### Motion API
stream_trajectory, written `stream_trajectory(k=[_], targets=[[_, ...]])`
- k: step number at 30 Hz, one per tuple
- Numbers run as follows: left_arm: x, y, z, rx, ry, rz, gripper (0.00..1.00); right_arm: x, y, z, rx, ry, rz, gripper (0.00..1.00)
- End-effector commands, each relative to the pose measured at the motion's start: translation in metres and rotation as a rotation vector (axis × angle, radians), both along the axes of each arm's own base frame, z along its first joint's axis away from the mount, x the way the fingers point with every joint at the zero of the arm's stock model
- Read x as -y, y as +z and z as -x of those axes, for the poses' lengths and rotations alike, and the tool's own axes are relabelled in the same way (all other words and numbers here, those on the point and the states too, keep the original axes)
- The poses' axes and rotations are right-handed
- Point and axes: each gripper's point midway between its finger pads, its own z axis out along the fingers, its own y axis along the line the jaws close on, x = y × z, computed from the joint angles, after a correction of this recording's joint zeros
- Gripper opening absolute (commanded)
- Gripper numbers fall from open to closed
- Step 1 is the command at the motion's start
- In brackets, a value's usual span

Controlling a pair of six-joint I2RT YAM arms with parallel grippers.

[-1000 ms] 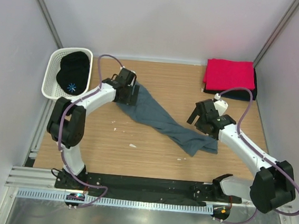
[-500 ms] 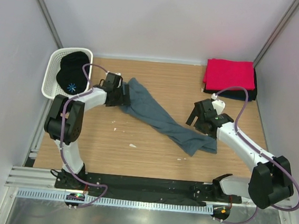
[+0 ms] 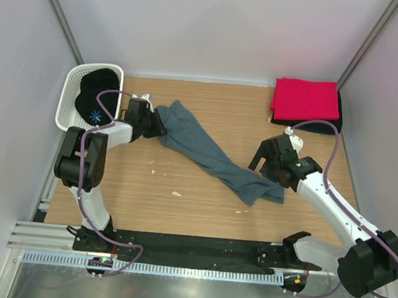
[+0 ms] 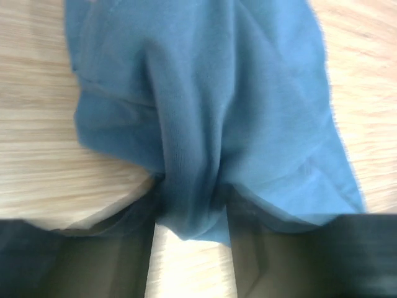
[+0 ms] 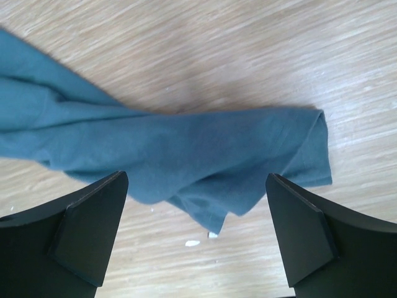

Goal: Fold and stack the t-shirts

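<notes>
Slate-blue in the pinch of the left gripper (image 4: 189, 217), and risking slipping out: gripping only a narrow fold of the t-shirt (image 3: 212, 157) at its far-left end. Also risking dragging it into a tighter rope, with the right gripper (image 5: 195, 180) hanging wide open above the near-right end, holding nothing. Lying twisted diagonally across the wooden table (image 3: 178, 214), crumpled, unfolded.

- No words, numbers or brand names can be read in any view.
- The only mark is a small light-blue starburst print (image 3: 94, 116) on the black t-shirt (image 3: 95, 90), which lies in the white basket (image 3: 67, 105) at the far left corner of the tabletop (image 3: 193, 208).
</notes>
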Motion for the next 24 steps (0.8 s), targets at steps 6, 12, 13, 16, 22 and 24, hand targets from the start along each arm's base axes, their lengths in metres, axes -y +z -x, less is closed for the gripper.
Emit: stream_trajectory(k=[6,12,13,16,22,24], targets=[[0.007,0.049,-0.025,0.142,0.018,0.056,0.0,-0.025,-0.015,0.04,-0.08,0.049,-0.169,0.98],[-0.016,0.084,0.0,0.108,0.254,0.077,0.0,-0.046,-0.034,0.043,-0.131,0.096,-0.2,0.96],[-0.018,0.09,0.003,0.123,0.272,0.073,0.0,-0.053,-0.036,0.044,-0.139,0.122,-0.216,0.96],[-0.021,0.101,0.012,0.154,0.3,0.067,0.0,-0.064,-0.051,0.041,-0.153,0.179,-0.214,0.96],[-0.022,0.096,0.033,0.103,0.294,0.047,0.0,-0.07,-0.07,0.031,-0.171,0.213,-0.193,0.95],[-0.023,0.095,0.042,0.094,0.303,0.021,0.0,-0.082,-0.066,0.029,-0.153,0.242,-0.247,0.92]])
